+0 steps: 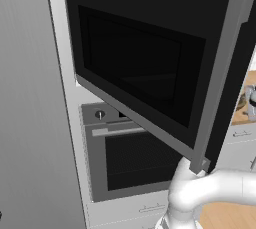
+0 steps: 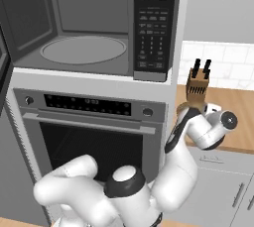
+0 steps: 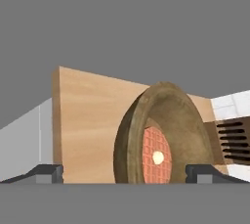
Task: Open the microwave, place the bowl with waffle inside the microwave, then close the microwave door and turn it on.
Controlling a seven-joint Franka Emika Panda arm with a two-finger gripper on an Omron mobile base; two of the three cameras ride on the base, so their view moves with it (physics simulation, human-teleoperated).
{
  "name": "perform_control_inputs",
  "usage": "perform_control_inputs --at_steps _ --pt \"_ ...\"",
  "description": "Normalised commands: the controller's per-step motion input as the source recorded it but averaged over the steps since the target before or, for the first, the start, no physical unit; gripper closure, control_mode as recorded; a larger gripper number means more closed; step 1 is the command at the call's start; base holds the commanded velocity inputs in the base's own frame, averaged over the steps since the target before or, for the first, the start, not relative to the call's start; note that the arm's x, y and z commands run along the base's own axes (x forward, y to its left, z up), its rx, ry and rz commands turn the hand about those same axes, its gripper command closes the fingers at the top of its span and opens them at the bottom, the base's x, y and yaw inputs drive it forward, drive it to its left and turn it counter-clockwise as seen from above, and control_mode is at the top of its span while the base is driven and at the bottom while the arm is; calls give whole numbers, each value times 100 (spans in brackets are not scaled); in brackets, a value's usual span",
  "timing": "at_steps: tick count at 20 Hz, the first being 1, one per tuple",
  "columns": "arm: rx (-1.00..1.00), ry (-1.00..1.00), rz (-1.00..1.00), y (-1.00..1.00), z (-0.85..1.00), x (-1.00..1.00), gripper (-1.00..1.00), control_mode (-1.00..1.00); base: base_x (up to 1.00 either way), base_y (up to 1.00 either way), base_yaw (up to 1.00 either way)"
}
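One round olive-brown bowl (image 3: 161, 135) holds gridded reddish waffle (image 3: 157, 155); gripper (image 3: 124, 173) fingers wide apart around it. Microwave (image 2: 89, 23) cavity open, grey glass turntable (image 2: 83, 49) inside.

Matt olive bowl (image 3: 166, 120), wood-grain counter (image 3: 88, 125), dark-glass microwave door (image 1: 135, 68)

microwave door (image 1: 150, 68): top and right side cut by the left base view's edges
oven (image 2: 89, 132): lower front hidden behind the arm
bowl (image 3: 161, 135): bottom cut off in the hand view
knife block (image 2: 198, 88): base hidden by the arm
keypad (image 2: 153, 28): labels too small to read
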Motion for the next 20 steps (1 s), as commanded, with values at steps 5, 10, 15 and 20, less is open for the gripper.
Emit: perform_control_inputs --at_steps 5,10,15,20 --pt "0 2 0 -20 -33 33 -100 -100 0 0 0" --pt "0 3 0 -31 -26 45 -100 -100 0 0 0" --pt "0 4 0 -30 -23 51 -100 -100 0 0 0" --pt "0 4 0 -22 -28 49 -100 -100 0 0 0"
